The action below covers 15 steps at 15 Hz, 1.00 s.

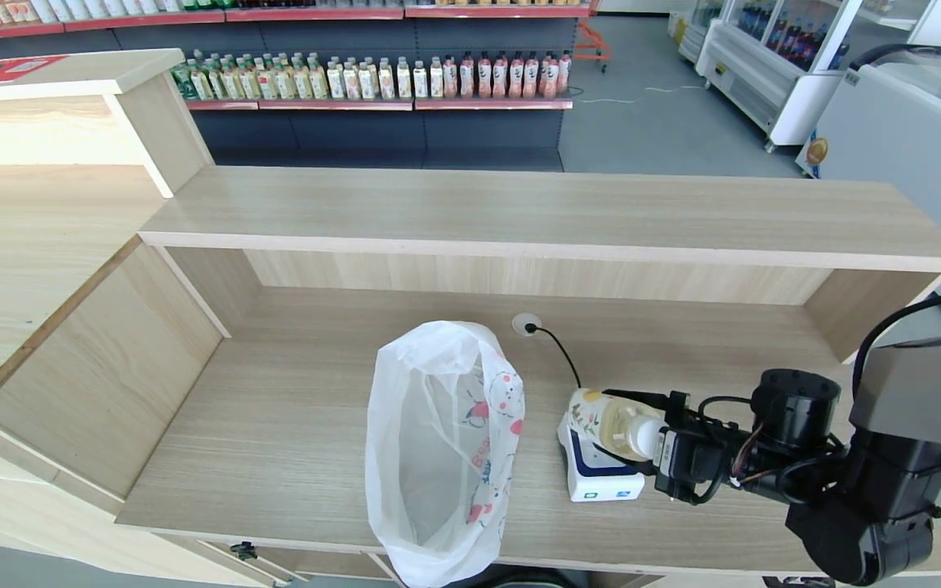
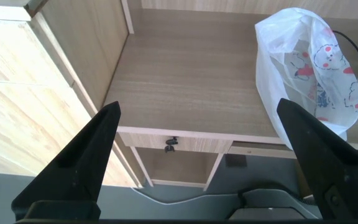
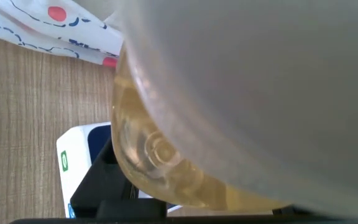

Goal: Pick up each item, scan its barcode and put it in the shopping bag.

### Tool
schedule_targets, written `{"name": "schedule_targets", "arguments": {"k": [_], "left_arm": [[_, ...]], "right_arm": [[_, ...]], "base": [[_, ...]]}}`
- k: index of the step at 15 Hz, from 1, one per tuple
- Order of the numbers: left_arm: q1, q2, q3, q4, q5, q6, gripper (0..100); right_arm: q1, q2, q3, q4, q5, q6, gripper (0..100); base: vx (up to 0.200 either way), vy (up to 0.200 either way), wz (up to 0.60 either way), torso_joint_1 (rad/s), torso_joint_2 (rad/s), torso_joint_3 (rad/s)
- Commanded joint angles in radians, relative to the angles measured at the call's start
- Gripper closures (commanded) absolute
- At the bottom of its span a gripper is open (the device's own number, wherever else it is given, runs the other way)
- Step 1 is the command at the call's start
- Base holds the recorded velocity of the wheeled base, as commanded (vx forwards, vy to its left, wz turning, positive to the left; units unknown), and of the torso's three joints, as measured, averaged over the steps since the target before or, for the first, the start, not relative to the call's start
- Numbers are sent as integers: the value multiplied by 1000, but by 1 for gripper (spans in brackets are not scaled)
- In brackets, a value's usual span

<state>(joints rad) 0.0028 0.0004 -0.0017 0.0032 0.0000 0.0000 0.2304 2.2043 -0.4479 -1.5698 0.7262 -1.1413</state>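
Observation:
My right gripper (image 1: 657, 437) is shut on a bottle of yellowish drink (image 1: 613, 423), holding it on its side by the cap end just over the white barcode scanner (image 1: 597, 478) at the counter's front right. The bottle (image 3: 166, 155) sits very close to the right wrist camera, with the scanner (image 3: 79, 158) under it. The white shopping bag (image 1: 442, 445) with red cartoon print stands open left of the scanner. My left gripper (image 2: 197, 155) hangs open high above the counter's front edge, left of the bag (image 2: 309, 68), with nothing between its fingers.
A black cable (image 1: 560, 351) runs from a grommet (image 1: 526, 323) in the counter to the scanner. A raised wooden ledge (image 1: 552, 212) walls the back, and side panels close both ends. Left of the bag lies bare counter top (image 1: 274, 408).

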Motion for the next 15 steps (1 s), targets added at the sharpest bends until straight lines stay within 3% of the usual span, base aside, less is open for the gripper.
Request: {"name": "schedule_targets", "arguments": {"k": [1, 13, 15], "left_arm": [[0, 0, 0, 0, 0, 0, 0], [0, 0, 0, 0, 0, 0, 0], [0, 0, 0, 0, 0, 0, 0]], "right_arm": [[-16, 12, -2, -1, 1, -9, 100], [-56, 48, -3, -1, 9, -48, 100], [-54, -31, 8, -1, 6, 43, 100]], "base": [[0, 0, 0, 0, 0, 0], [0, 0, 0, 0, 0, 0], [0, 0, 0, 0, 0, 0]]}}
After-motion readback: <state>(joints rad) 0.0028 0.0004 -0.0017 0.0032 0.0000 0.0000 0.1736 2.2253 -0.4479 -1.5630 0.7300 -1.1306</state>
